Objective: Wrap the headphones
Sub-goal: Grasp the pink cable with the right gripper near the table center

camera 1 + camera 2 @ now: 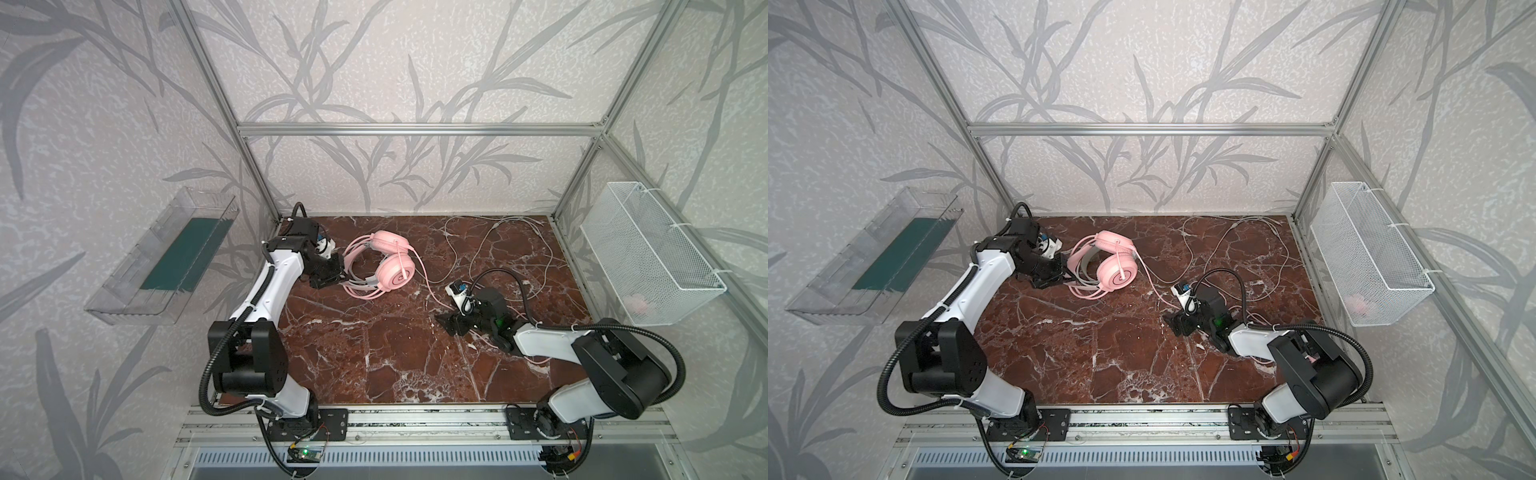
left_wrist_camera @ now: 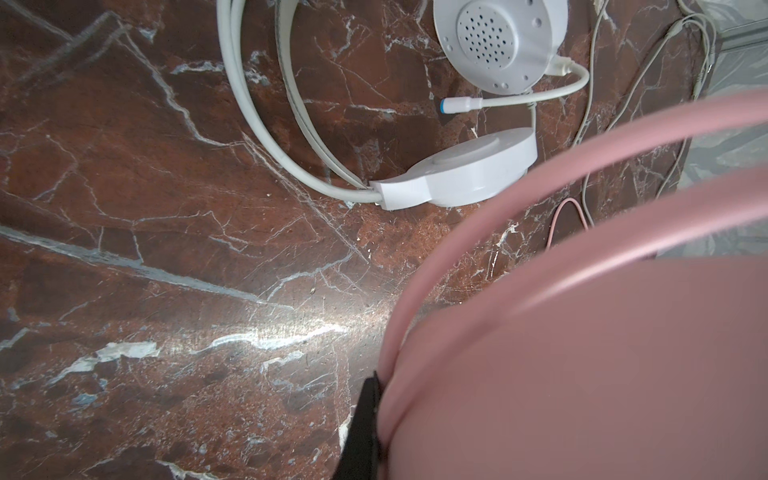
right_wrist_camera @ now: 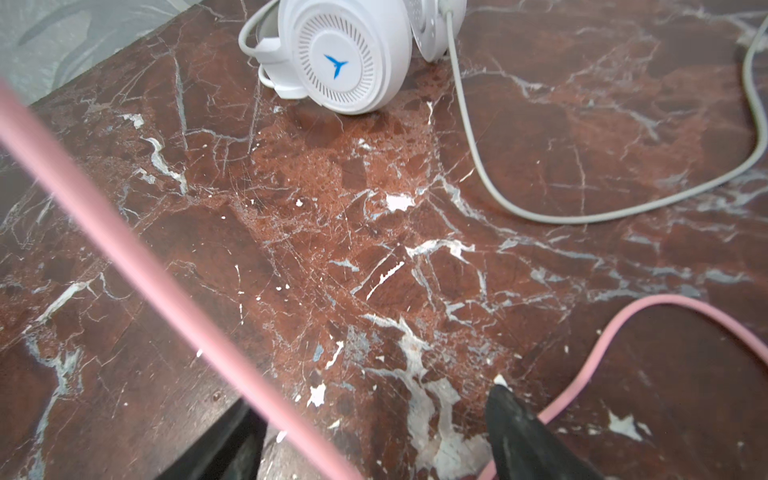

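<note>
Two light headsets with stiff bands. We see the left end effector [image 1: 340, 274] pressed together on the headband of the pink headset [image 1: 395, 268]. The white headset [image 3: 345, 58] lies on the tabletop [image 1: 374, 353] just beyond it. The right end effector [image 3: 372, 399] is spread, with the pink cable [image 3: 137, 257] passing between its jaws. We judge the cable limp and slippery, so it is best pinched firmly.

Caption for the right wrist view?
Right pincer, open, straddles the pink cable; white headset rests on the marble table beyond.
</note>
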Controlling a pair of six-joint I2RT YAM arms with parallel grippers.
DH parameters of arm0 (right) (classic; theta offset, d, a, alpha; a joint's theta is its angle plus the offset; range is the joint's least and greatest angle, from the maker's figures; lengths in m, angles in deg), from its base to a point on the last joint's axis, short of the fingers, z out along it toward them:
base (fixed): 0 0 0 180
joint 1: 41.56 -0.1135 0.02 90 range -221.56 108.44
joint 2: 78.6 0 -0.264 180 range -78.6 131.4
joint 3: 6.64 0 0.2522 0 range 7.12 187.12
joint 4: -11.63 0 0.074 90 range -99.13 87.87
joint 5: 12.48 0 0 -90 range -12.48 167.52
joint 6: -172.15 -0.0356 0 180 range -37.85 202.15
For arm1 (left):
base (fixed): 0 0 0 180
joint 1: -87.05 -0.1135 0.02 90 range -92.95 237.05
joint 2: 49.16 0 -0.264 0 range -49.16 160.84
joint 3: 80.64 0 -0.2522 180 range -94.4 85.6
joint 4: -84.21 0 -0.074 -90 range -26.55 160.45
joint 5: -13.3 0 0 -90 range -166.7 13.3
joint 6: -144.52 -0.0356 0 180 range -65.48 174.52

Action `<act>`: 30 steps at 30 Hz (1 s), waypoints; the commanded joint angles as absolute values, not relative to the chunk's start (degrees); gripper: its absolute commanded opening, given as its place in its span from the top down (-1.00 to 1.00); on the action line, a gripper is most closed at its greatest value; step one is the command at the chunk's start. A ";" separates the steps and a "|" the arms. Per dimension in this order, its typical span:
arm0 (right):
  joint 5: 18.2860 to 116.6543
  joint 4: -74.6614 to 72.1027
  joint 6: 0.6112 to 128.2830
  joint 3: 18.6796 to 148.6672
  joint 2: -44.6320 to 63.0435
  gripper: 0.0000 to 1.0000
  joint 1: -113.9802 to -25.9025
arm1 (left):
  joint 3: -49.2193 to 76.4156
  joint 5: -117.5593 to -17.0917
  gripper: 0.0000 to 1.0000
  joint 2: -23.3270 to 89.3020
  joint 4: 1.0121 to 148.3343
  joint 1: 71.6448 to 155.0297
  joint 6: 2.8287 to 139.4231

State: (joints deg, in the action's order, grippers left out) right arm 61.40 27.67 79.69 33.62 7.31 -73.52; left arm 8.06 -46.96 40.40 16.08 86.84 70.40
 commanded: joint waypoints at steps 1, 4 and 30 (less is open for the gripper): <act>60.84 29.90 76.84 32.80 7.02 -0.60 -73.31 | 7.37 -42.83 1.00 37.49 16.42 86.26 71.90; 61.22 29.79 76.01 32.13 6.35 -0.56 -73.29 | 7.38 -42.86 1.00 37.29 16.15 85.44 72.25; 60.93 22.66 74.46 30.51 5.24 0.09 -74.34 | 6.30 -41.92 1.00 36.80 19.78 82.17 76.68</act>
